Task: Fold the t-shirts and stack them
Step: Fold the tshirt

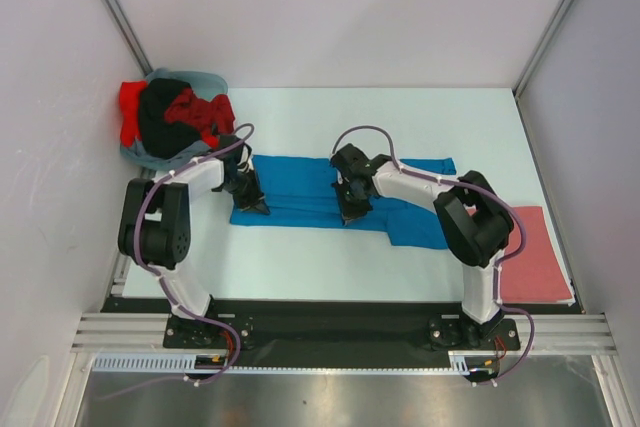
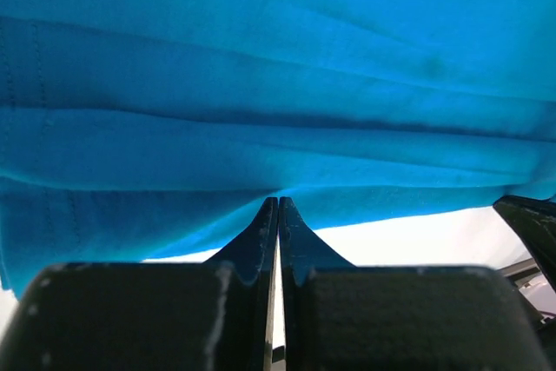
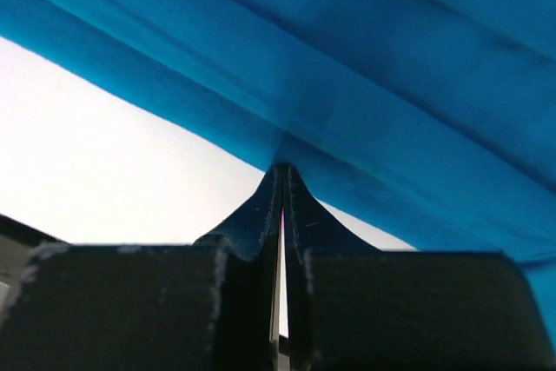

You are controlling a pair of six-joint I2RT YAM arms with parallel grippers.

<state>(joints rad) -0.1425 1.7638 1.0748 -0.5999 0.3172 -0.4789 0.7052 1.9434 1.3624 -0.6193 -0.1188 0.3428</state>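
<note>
A pale, almost white table (image 1: 400, 117) lies under the left claw (image 1: 255, 207) and the right claw (image 1: 352, 215) and runs on past their tips to a plain light back wall (image 1: 330, 7). A left side wall (image 1: 50, 167) stands well out to the left of the left claw, a right side wall (image 1: 605, 167) well out to the right of the right claw. A grey metal left post (image 1: 112, 7) rises in the far corner beyond the left claw, a right post (image 1: 559, 17) in the far corner beyond the right claw. Behind both claws, at the table's near edge, a black plate (image 1: 330, 319) lies crosswise over a silver rail (image 1: 120, 332); nearer still are a white slotted strip (image 1: 140, 361) and a brushed steel sheet (image 1: 340, 402)
</note>
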